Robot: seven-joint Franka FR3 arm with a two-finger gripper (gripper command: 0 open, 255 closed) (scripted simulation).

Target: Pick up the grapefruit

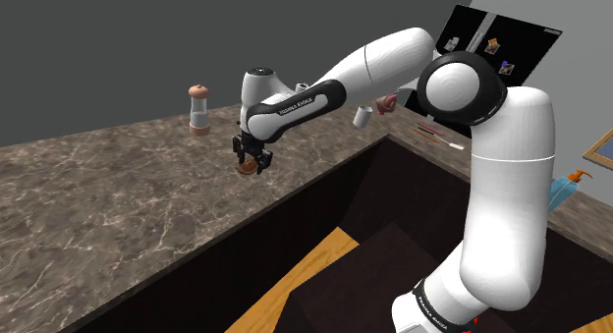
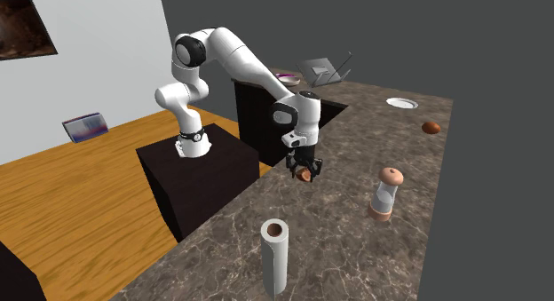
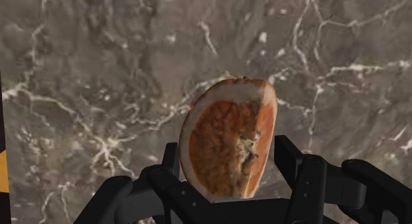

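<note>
A cut grapefruit half [image 3: 228, 140], orange flesh with a pale rind, sits on the counter between my open black fingers, its cut face turned toward the wrist camera. The gripper [image 3: 228, 170] is open around it. In the shoulder view the gripper [image 1: 251, 162] hangs a little above the brown marble counter [image 1: 108, 213] with the grapefruit [image 1: 247, 168] showing as a small orange lump under the fingers. The second exterior view has the gripper [image 2: 304, 170] at the grapefruit [image 2: 304, 174] on the counter [image 2: 355, 246] near its edge.
A salt or pepper shaker [image 1: 199, 109] stands on the counter beyond the gripper, seen again as the shaker [image 2: 385, 192]. A paper towel roll [image 2: 274, 254] stands upright nearby. A small brown object [image 2: 431, 127] and a white plate [image 2: 402, 103] lie farther off. The stand [image 2: 200, 179] sits beside the counter edge.
</note>
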